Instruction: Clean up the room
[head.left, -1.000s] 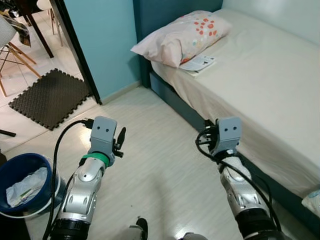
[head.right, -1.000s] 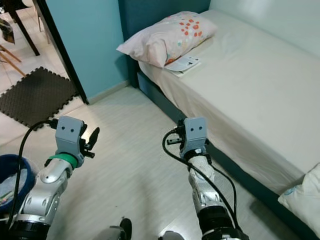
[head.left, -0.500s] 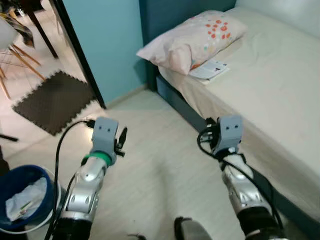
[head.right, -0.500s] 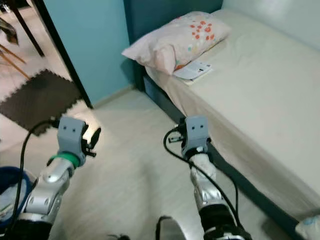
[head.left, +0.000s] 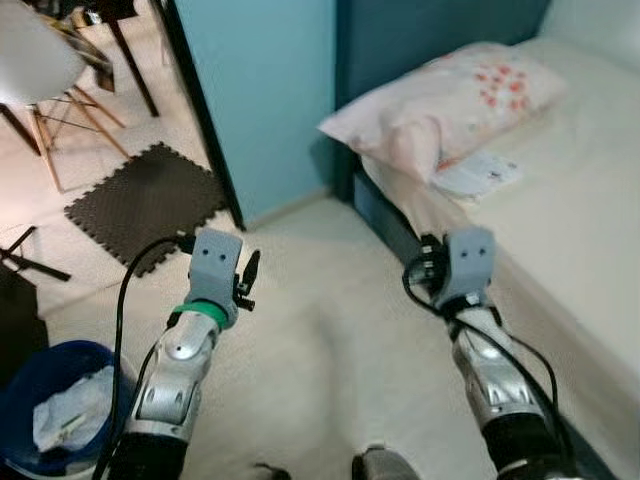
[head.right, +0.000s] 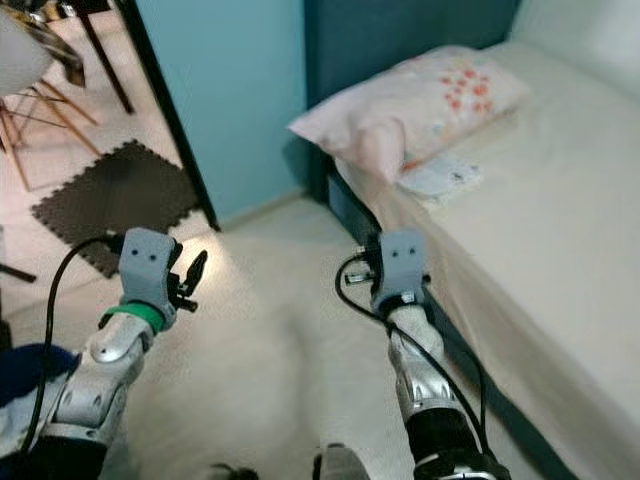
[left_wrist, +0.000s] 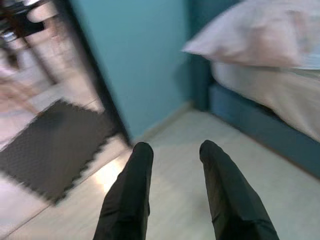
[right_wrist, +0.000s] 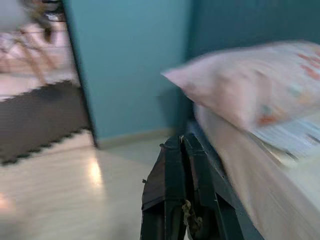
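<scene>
- We are on the bare floor (head.left: 320, 340) between the doorway and the bed (head.left: 590, 230), walking, and both wrist views are smeared, so any reach started now would likely land off target
- Our left claw (left_wrist: 172, 150) is raised over the floor with its two fingers apart and nothing between them; our right claw (right_wrist: 181, 145) has its fingers pressed together, also holding nothing
- What most looks like it needs tidying is the booklet (head.left: 478, 175) on the bed, lying partly under the edge of the pillow (head.left: 450, 105); a pull on it could drag the pillow toward the bed's edge and onto the floor
- The right arm hangs close to the bed frame, so a turn toward the bed could knock the claw or snag its looped cable (head.left: 425, 290) on the frame
- The blue bin (head.left: 45, 400), with paper already in it, sits just beside our left arm; a swing or a step to that side could tip it and spill the paper
- The foam mat (head.left: 145, 200) in the doorway has a raised edge that could catch a foot if we head that way
- The thin booklet lies flat on soft bedding, so we judge that a closed claw would slide over it and crumple it
</scene>
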